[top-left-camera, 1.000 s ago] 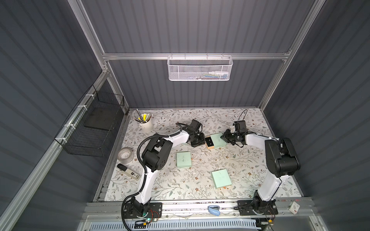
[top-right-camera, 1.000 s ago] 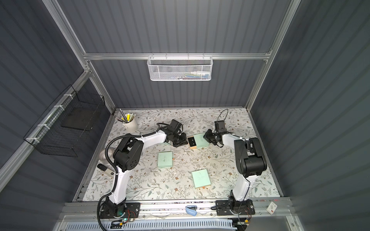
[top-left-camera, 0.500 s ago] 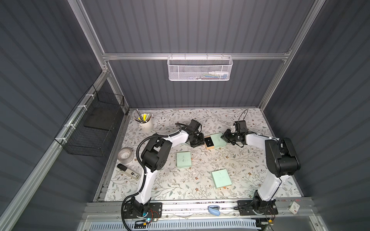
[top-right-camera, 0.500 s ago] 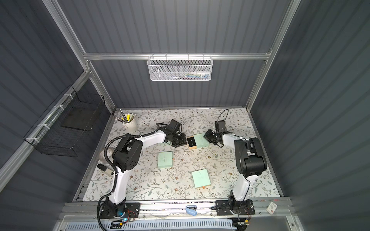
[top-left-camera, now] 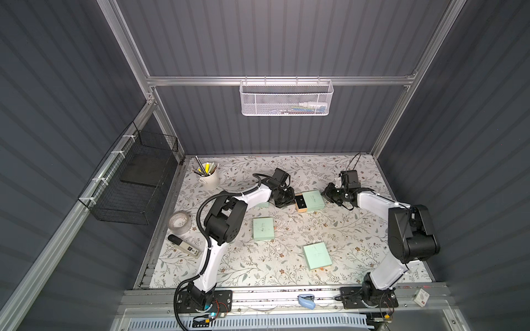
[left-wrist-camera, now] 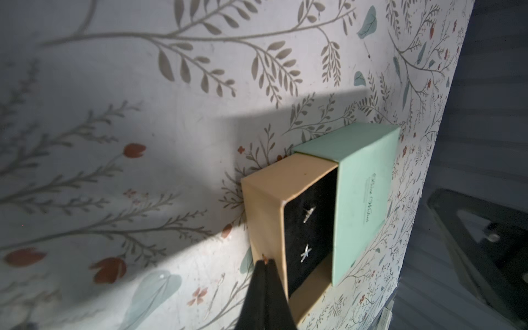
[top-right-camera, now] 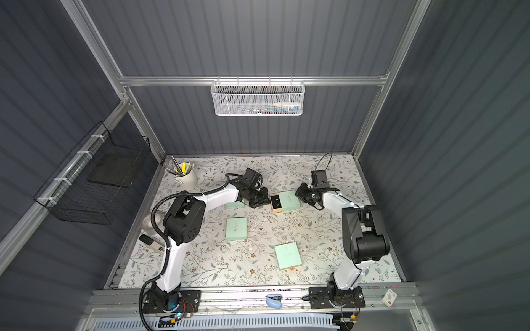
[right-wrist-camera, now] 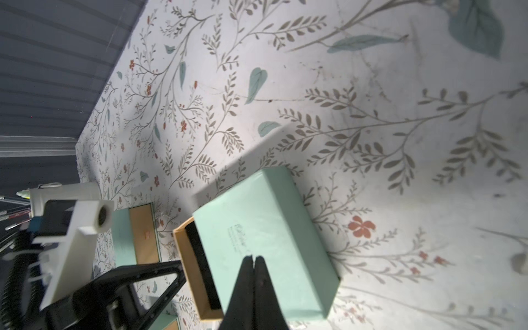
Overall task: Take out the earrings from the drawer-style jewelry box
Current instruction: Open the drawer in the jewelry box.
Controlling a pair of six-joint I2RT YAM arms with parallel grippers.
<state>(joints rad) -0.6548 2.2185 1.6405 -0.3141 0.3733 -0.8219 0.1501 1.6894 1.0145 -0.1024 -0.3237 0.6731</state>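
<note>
On black lining (left-wrist-camera: 294, 228), starlike silvery earrings (left-wrist-camera: 306, 253)

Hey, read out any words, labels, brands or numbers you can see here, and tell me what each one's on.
Nothing reads clearly enough to quote.
Sleeve: a cursive line with smaller print beside it, both too blurred to read.
Device by the tape roll: a label, too small to read.
Card on the front rail: a red mark, too small to read.
Two front green boxes: faint marks, too small to read.
</note>
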